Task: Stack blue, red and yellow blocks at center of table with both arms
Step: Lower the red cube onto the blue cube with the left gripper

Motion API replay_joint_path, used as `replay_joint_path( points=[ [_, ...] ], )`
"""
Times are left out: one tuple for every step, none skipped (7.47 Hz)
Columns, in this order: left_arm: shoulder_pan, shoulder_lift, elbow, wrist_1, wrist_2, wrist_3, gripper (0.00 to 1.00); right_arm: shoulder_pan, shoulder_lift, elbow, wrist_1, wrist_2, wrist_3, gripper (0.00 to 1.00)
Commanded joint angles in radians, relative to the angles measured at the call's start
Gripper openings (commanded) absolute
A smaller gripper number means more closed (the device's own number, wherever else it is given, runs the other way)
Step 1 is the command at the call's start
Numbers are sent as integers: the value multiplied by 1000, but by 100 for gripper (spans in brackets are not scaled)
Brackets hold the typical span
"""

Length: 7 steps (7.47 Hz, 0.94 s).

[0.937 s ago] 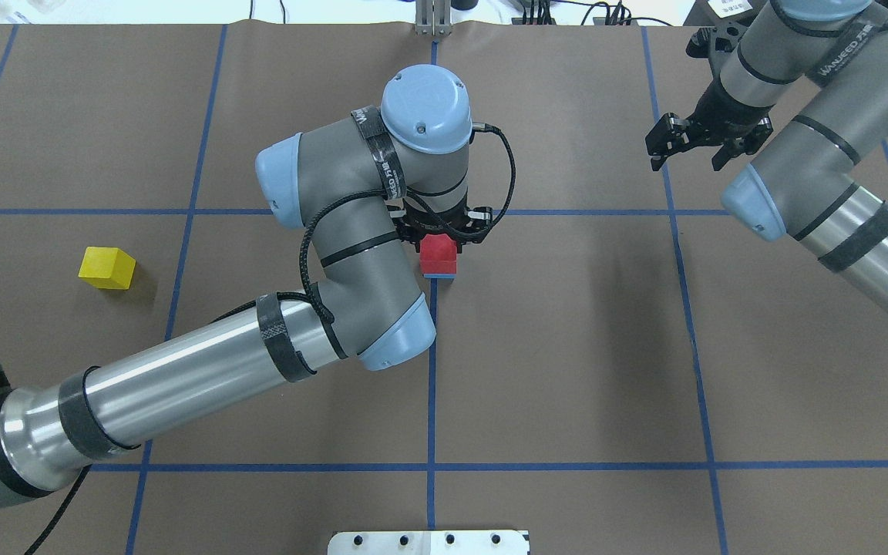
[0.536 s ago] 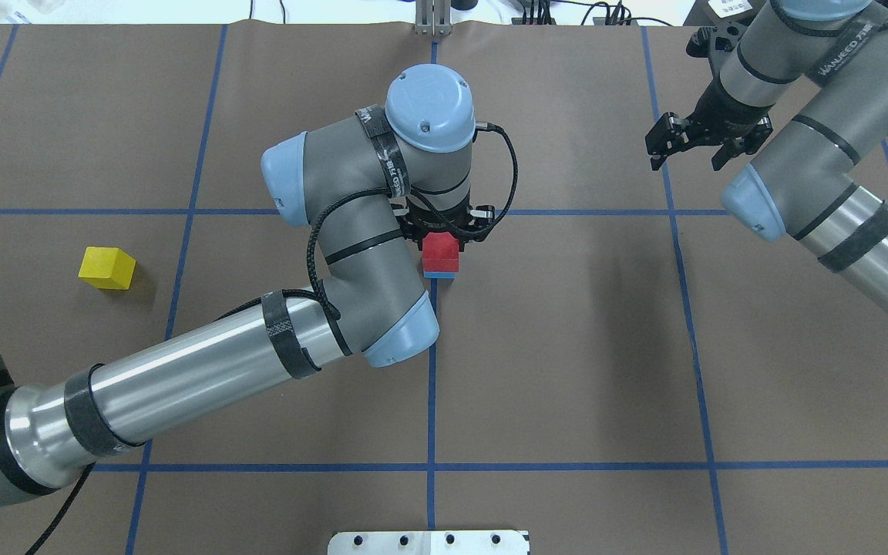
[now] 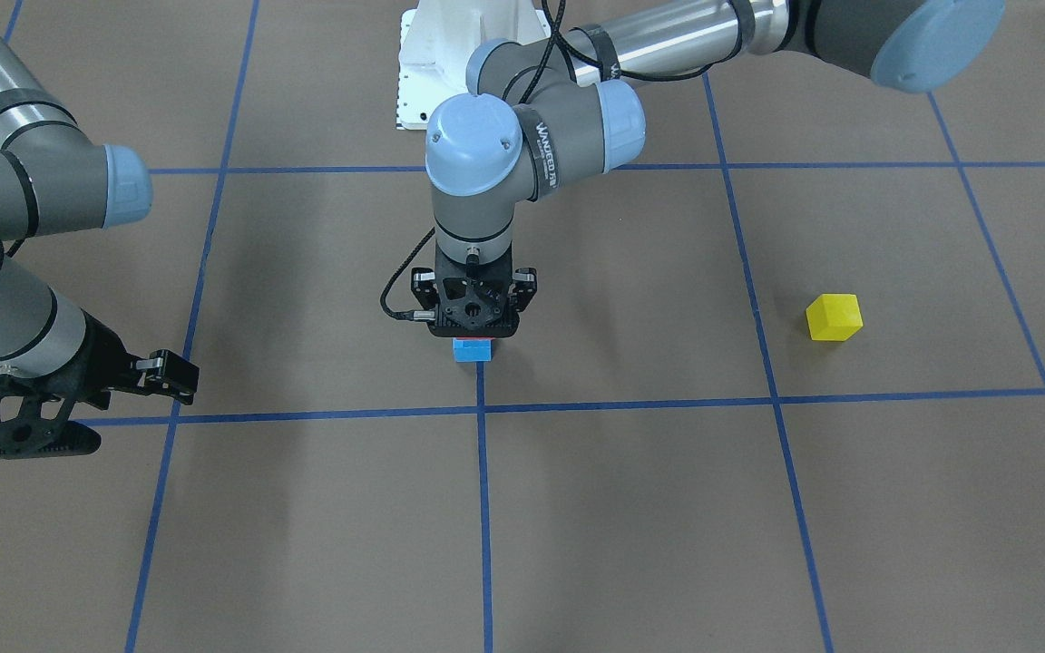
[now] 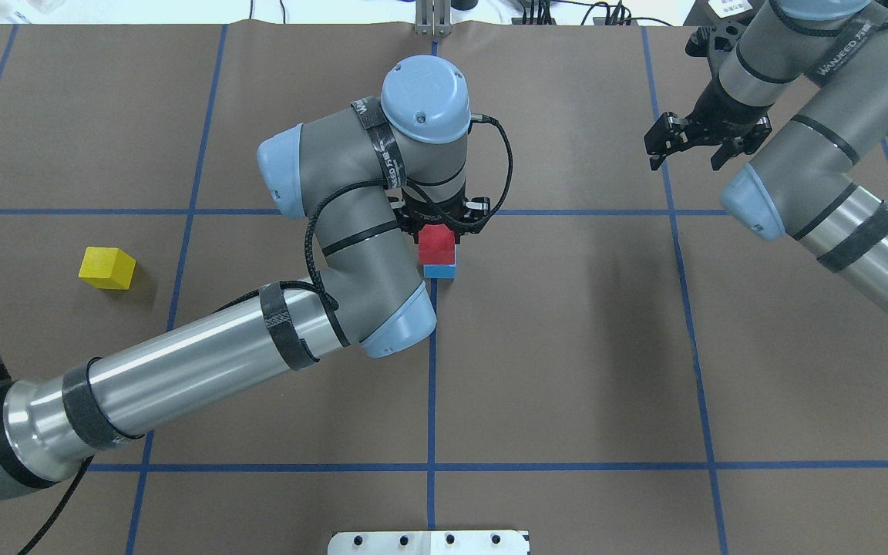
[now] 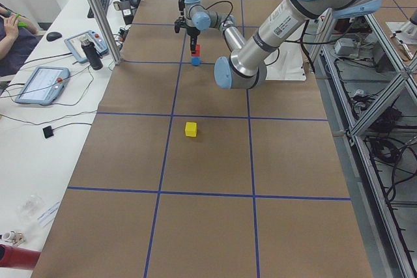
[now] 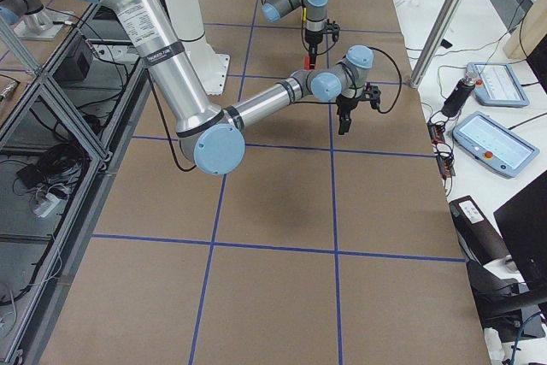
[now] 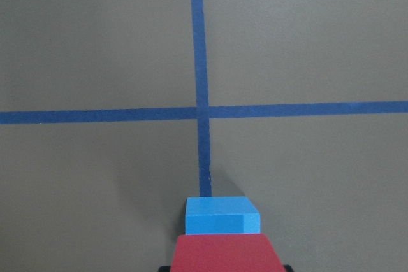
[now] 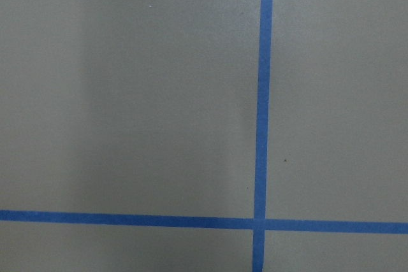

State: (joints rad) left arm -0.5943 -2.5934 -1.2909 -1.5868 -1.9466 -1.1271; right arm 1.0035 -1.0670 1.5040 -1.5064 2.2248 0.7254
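Note:
My left gripper (image 4: 439, 228) is shut on the red block (image 4: 436, 245) and holds it just above the blue block (image 4: 439, 270), near the table's center crossing. In the left wrist view the red block (image 7: 221, 253) sits at the bottom edge with the blue block (image 7: 222, 214) just beyond it. In the front view the gripper (image 3: 473, 328) hides most of the red block over the blue block (image 3: 473, 350). The yellow block (image 4: 107, 267) lies alone far on my left side. My right gripper (image 4: 692, 153) is open and empty, hovering at the far right.
Brown paper with blue tape grid lines (image 4: 431, 370) covers the table. The robot's white base plate (image 4: 428, 542) is at the near edge. An operators' bench with tablets (image 5: 39, 83) runs along the far side.
My left arm has shifted slightly, carrying the red block toward the far side of the overhead view, so more of the blue block shows. The right arm has barely moved.

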Motion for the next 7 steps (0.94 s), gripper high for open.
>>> replay_joint_path(
  points=[
    [-1, -5, 19, -7, 0, -3, 0, 0, -1, -1, 0, -2, 0, 99],
    [-1, -5, 30, -31, 0, -3, 0, 0, -2, -1, 0, -1, -1, 99],
    [-1, -7, 39, -47, 0, -3, 0, 0, -2, -1, 0, -1, 0, 99],
    [1, -7, 41, -47, 0, -19, 0, 0, -2, -1, 0, -1, 0, 99],
    [1, -7, 41, -48, 0, -20, 11, 0, -2, -1, 0, -1, 0, 99],
    [1, -5, 42, -48, 0, -22, 69, 0, -2, -1, 0, -1, 0, 99],
    [1, -5, 45, -48, 0, -19, 100, 0, -1, -1, 0, 1, 0, 99]
  ],
)
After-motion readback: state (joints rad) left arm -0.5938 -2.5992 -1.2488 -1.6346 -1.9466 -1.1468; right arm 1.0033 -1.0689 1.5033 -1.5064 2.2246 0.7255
